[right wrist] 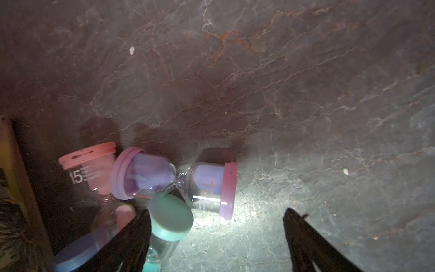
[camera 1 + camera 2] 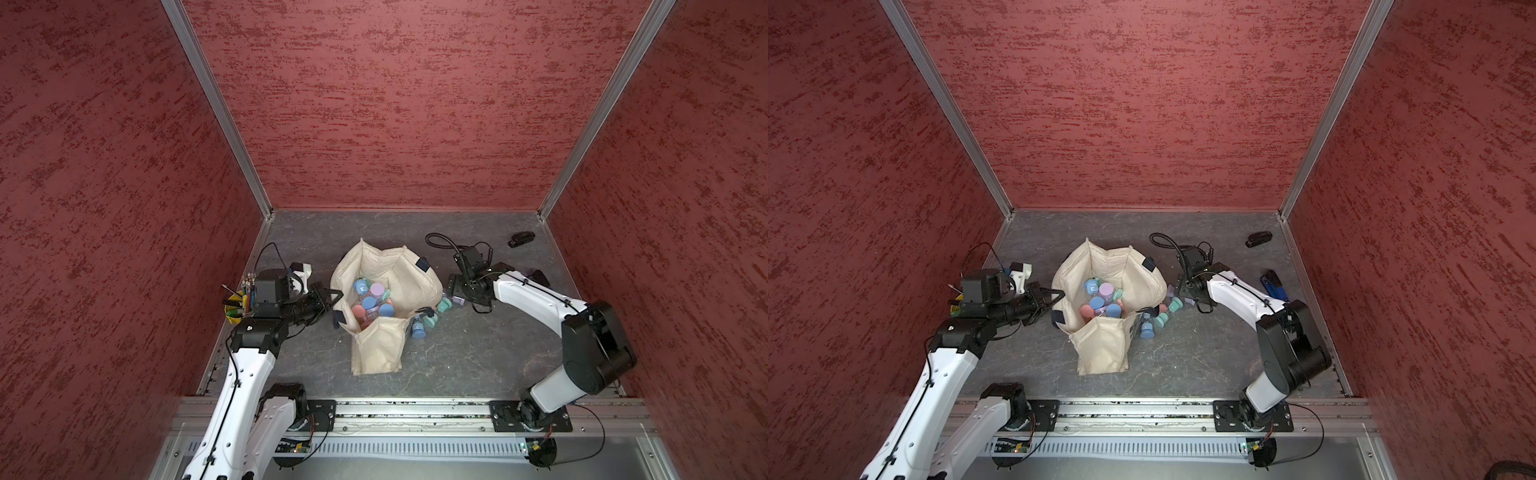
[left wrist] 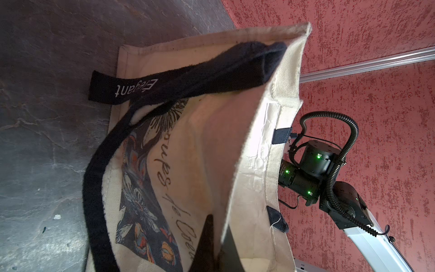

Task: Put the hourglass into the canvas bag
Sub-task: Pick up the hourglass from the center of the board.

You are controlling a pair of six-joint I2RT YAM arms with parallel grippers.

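While the right gripper (image 1: 217,210) hangs wide open with nothing between its black fingers (image 1: 131,237), only its wrist view gives detail. The lilac hourglass (image 1: 174,181) lies on its side at lower centre of frame, just ahead of the tips. It rests on the table (image 1: 282,94), outside the canvas bag (image 2: 378,349). A teal-capped hourglass (image 1: 170,219) shows right against one finger; can't tell if they touch. A pink hourglass (image 1: 94,169) marked 15 and a blue cap (image 1: 75,249) sit lower left. The top views reduce these to small coloured blobs at the bag's right edge.

The left gripper (image 2: 333,296) (image 2: 1060,296) is closed, pinching the bag's rim on its left side in both top views. The left wrist view shows its dark fingers (image 3: 206,235) against the canvas wall, bottom centre. That view alone shows the printed flower art (image 3: 136,205), script lettering and a black strap (image 3: 98,169) reading "Elegant". The bag's contents are hidden there. Both top views look into the open mouth at a pile of hourglasses (image 2: 372,301) (image 2: 1102,301), frame centre.

Materials:
- Bag: coarse cream weave, soft and slumped, with navy tabs (image 2: 422,264).
- Hourglasses: clear pinched bodies with matte round caps.
- Table: dark, slate-look, with pale veins.
- Walls (image 2: 415,104): rough red stipple, with aluminium corner rails (image 2: 216,108).
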